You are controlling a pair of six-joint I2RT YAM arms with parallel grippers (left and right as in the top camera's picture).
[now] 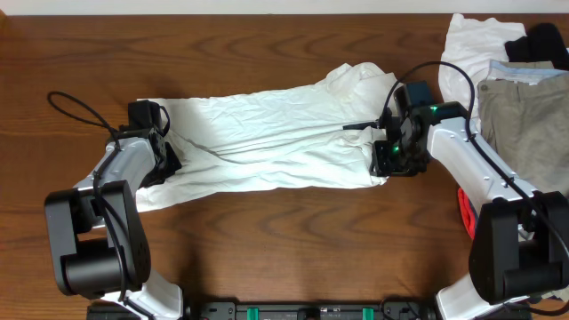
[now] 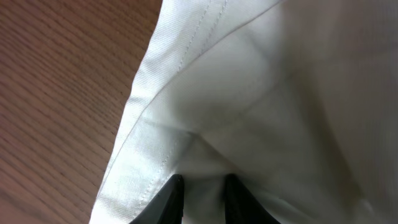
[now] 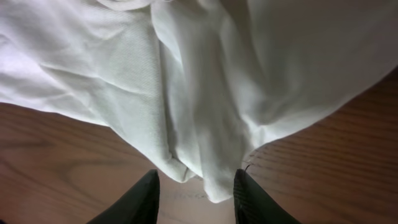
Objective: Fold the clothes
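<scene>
Black tapered right fingers astride wrinkled thin white garment; woodgrain table.

Spread white garment: one;
heaped pieces: at least four; khaki trousers, white piece, black piece, red piece;
grippers: two; left gripper, right gripper

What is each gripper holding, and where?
Left gripper is part open over the white garment near its hemmed edge, gripping nothing. Right gripper is open astride a fold, gripping nothing.
</scene>
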